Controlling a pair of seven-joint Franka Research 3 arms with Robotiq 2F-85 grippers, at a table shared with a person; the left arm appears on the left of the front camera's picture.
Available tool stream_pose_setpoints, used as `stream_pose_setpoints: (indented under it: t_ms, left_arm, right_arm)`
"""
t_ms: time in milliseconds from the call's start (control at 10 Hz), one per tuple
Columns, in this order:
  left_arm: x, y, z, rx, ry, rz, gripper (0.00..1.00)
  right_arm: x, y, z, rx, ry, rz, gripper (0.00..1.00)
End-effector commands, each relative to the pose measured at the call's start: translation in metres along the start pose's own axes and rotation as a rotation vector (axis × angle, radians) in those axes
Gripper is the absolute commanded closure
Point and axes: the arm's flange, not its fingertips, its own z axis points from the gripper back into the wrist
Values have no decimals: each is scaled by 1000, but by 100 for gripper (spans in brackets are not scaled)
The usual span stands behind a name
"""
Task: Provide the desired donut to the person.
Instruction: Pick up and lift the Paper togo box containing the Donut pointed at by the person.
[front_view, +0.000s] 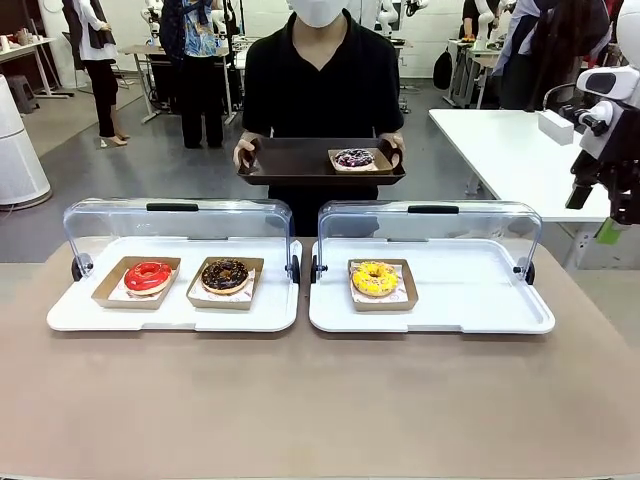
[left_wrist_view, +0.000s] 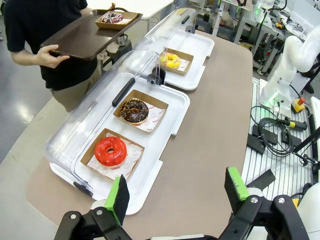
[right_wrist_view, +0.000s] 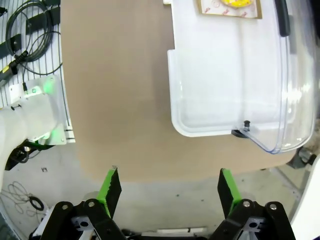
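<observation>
Front view: person (front_view: 320, 90) stands beyond far edge; near table (front_view: 320, 400) lies bare.

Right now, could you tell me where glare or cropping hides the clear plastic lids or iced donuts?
Front view: sharp, faint sheen on the left clear plastic lid. Left wrist view: reflections streak that lid. Right wrist view: glare bleaches the white plastic tray; the yellow-iced donut is cropped.

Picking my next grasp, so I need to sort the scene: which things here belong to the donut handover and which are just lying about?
Belongs to the job: person; their brown tray with a purple-iced donut; red donut, chocolate donut, left case; yellow donut, right case; left gripper, right gripper, both open.
Lying about: side table, white box on it, cables.
</observation>
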Motion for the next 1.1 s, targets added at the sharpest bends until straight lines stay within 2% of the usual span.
stream_pose_setpoints:
  t_ms: [0,800,1000]
  left_arm:
    - [0,-1,1,-6,-18,-10,0]
    - [0,-1,1,-6,-18,-10,0]
    - [0,-1,1,-6,-18,-10,0]
  right_arm:
    - [-2,2,0,7,0,-3,0]
    - [0,0,0,1,0,0,0]
    - [-54,-27,12,29,-392,-86,0]
